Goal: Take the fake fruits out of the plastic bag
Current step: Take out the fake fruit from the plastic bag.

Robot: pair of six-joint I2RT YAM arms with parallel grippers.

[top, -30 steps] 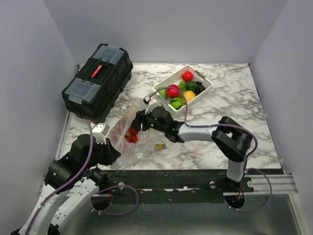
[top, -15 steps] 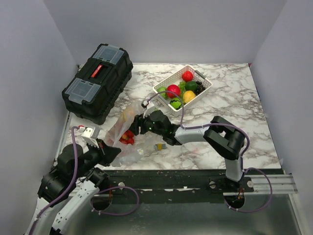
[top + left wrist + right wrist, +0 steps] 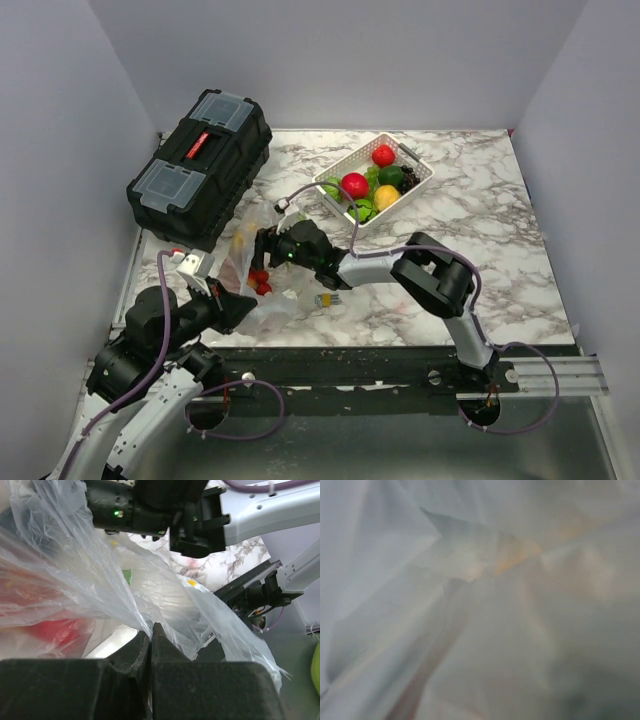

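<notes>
text: none legible | toolbox (image 3: 200, 165): red patch, perhaps a label, too small to read

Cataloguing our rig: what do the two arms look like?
Both the left arm and right arm have white links, bulky black joints and loose purple cables. The fingers are black; a green light glows at the right wrist.
</notes>
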